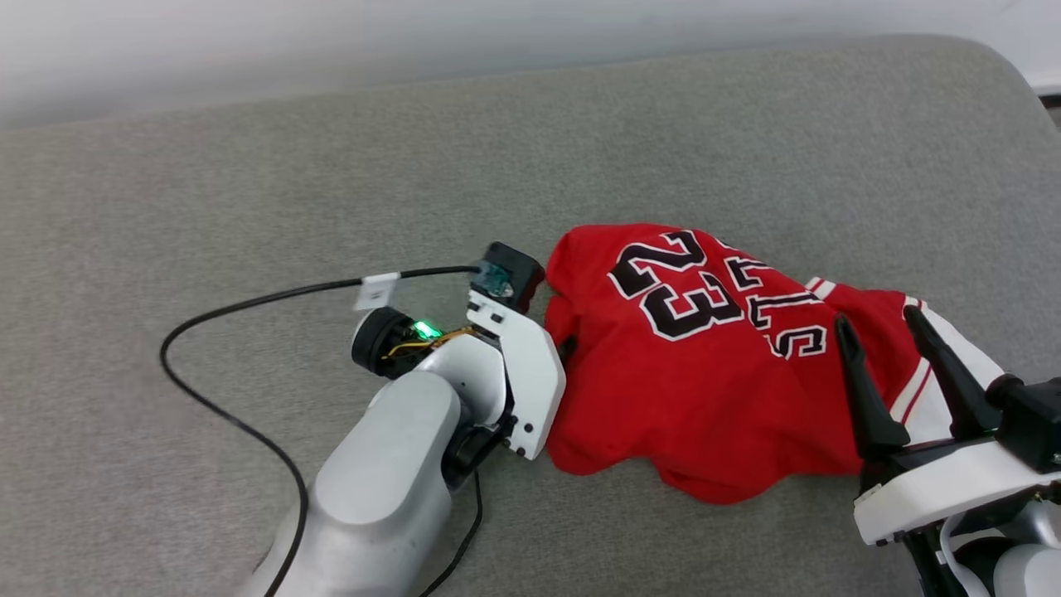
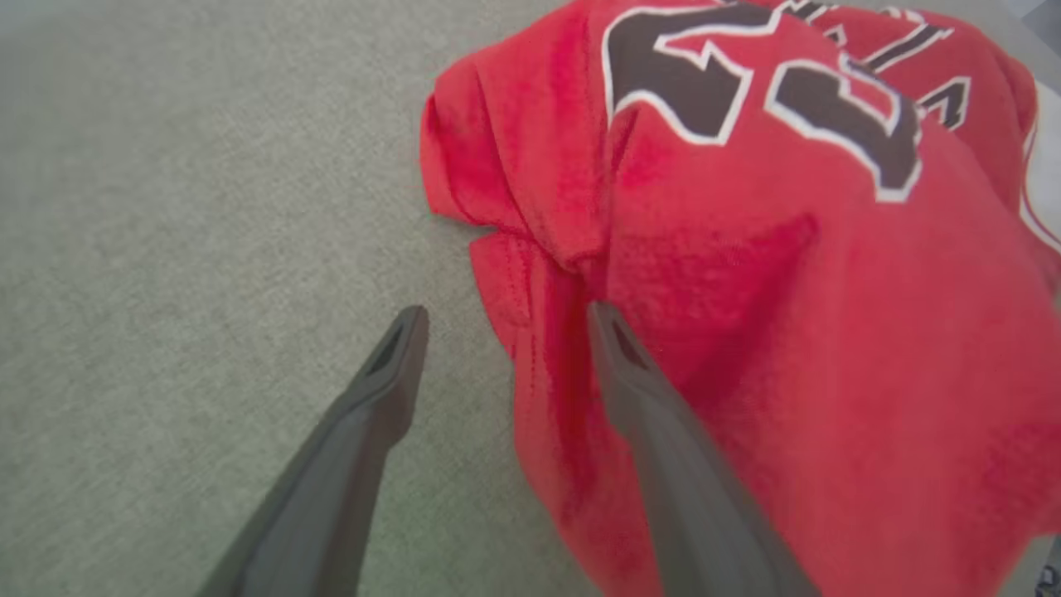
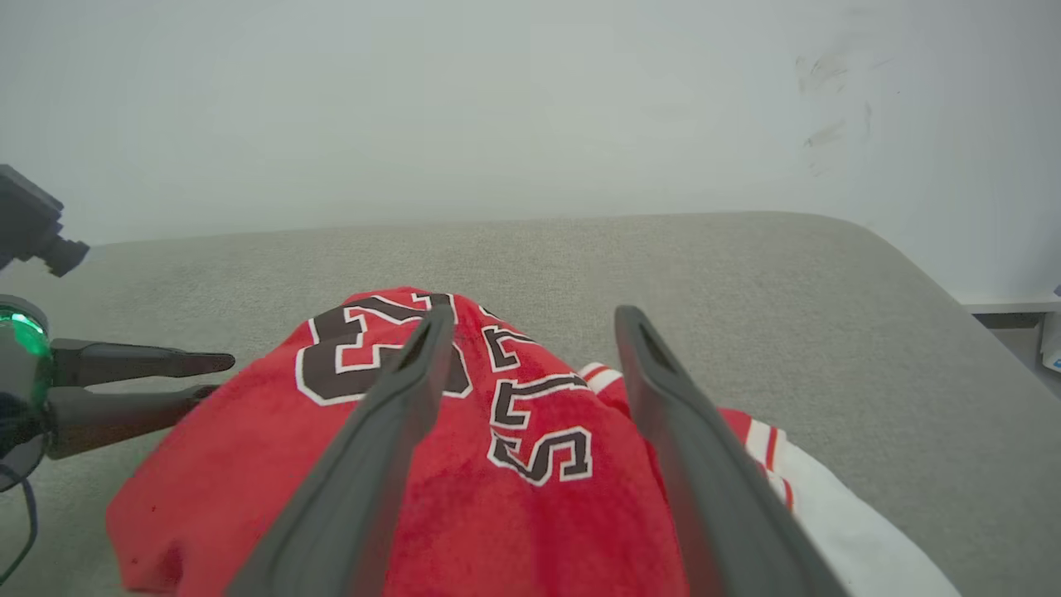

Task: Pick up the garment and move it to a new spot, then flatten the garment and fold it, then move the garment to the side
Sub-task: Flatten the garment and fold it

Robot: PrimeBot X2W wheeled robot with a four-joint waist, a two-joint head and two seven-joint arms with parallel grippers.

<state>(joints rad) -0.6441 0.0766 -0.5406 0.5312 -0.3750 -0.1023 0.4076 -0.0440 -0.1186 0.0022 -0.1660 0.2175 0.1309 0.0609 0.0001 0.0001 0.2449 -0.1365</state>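
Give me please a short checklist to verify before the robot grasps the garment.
1. Left gripper open: ok, jaws apart.
2. Right gripper open: ok, holds nothing.
3. Garment edge between the left jaws: ok, one side over red cloth, the other over the grey surface.
4. Left gripper touching the cloth: cannot tell.
5. Garment flat: not ok, crumpled.
6. Black cable away from the garment: ok.

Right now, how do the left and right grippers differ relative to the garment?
Left gripper straddles the left edge of the garment, one finger over cloth, one over the gray surface; right gripper has both fingers over the cloth. Left gripper sits by the plain red side; right gripper near the white sleeve. Both open, holding nothing.
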